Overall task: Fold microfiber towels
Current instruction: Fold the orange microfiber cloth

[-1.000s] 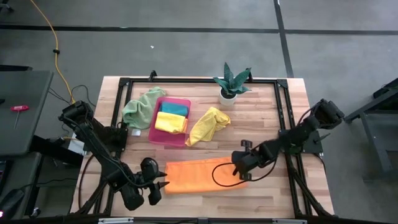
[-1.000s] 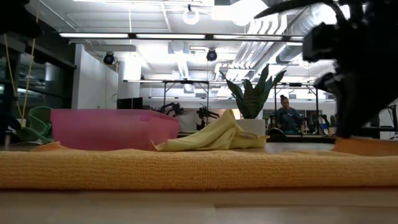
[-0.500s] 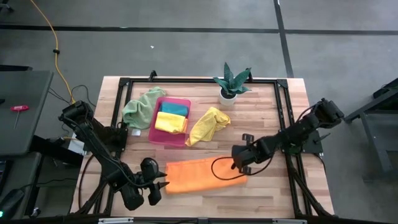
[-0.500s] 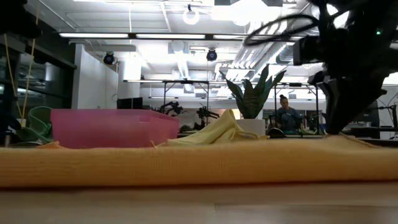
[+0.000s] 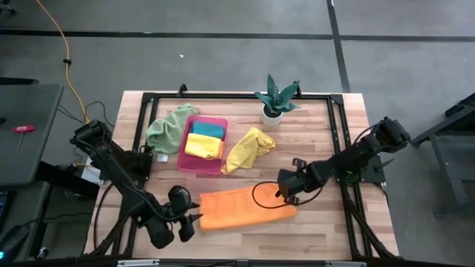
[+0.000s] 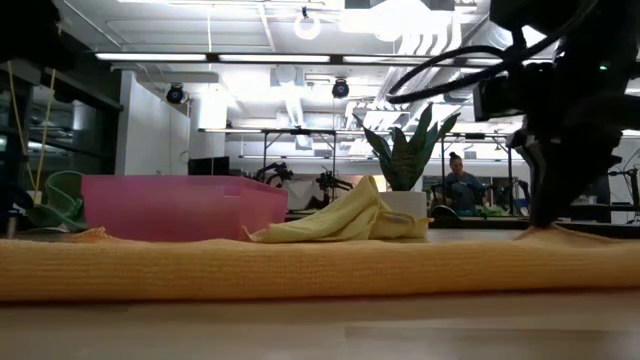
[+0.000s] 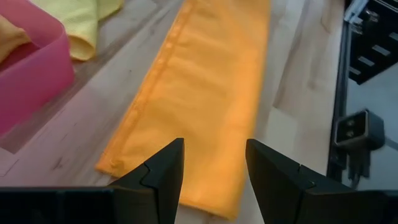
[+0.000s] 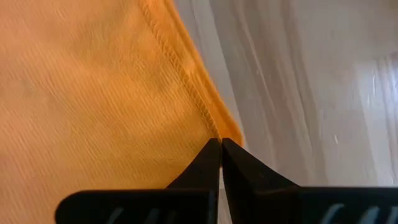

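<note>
Jaws of the left gripper (image 7: 211,171) stand spread, empty, over the near-left end of the orange towel (image 5: 241,208), folded flat along the tabletop's (image 5: 312,148) front. Right gripper (image 5: 284,194) jaws are pressed together, pinching that towel's far-right corner.

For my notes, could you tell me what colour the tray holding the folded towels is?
Pink tray, clearest in the high view.

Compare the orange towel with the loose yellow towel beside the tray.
The orange towel lies flat as a long folded strip at the table's front; the yellow towel sits crumpled nearer the plant. The right gripper pinches the orange towel's corner; nothing touches the yellow towel. Both are soft cloths outside the tray.
</note>
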You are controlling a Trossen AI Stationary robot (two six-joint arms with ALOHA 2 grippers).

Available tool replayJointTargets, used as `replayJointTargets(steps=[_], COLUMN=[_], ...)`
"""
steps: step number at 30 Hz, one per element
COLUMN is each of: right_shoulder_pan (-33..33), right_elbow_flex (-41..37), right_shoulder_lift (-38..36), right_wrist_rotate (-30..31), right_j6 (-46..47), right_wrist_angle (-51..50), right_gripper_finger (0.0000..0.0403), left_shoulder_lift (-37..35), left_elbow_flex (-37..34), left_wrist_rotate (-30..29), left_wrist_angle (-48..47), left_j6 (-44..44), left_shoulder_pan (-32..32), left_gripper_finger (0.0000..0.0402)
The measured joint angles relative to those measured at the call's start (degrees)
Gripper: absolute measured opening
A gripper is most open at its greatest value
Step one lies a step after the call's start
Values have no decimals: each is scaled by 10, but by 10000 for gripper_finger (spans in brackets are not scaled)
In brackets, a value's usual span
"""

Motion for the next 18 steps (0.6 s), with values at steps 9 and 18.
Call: replayJointTargets(steps=[9,18], right_shoulder_pan=[-5,-5], right_elbow_flex=[0,0], right_shoulder_lift=[0,0], right_wrist_rotate=[0,-1], right_j6=[0,0], right_wrist_angle=[1,5], right_gripper_finger=[0,0], left_shoulder_lift=[40,79], left_elbow_flex=[1,1], left_wrist_rotate=[72,115], left_wrist_angle=[6,-71], left_j6=[69,-8], left_shoulder_pan=[80,117], left_gripper_finger=[149,117])
